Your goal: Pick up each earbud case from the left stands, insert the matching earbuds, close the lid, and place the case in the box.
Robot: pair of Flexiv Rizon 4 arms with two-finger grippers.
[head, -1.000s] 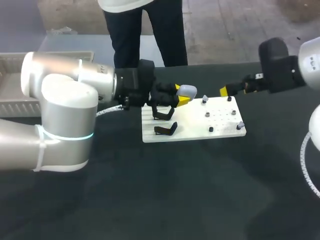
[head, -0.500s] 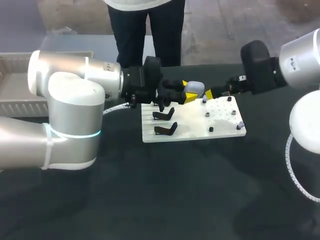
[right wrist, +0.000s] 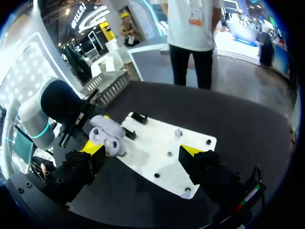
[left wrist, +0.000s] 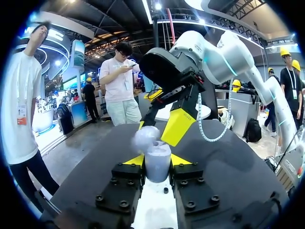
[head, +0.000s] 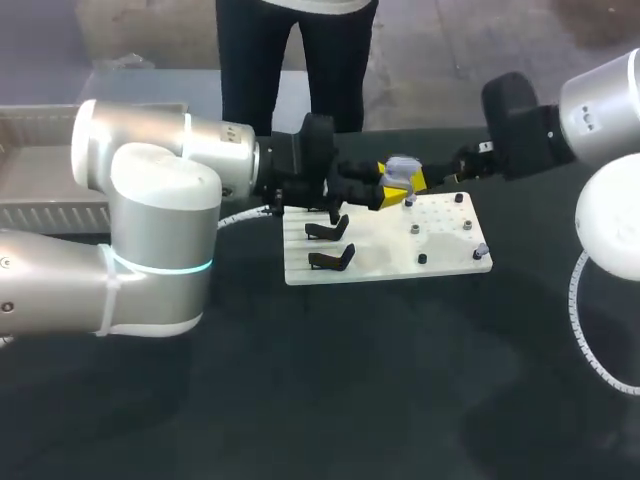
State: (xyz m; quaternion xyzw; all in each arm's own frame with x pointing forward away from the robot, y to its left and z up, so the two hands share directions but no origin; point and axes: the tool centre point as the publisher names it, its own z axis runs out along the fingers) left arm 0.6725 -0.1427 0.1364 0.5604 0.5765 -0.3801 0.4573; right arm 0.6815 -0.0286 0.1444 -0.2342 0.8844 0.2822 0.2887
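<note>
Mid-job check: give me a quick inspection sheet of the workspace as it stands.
Surface: dark table, white board on it.
Job's things: earbud case in left claw, lid looks open; two black stands empty; earbuds on board; box far left.
Clutter: nothing seen.
Claws: left claw shut on case; right claw open, close beside it.
Cables: coiled white cable by left arm.
Surroundings: person just behind the table, busy hall around.

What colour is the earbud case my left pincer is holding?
Pale lavender-grey; the earbud case shows best in the left wrist view.
</note>
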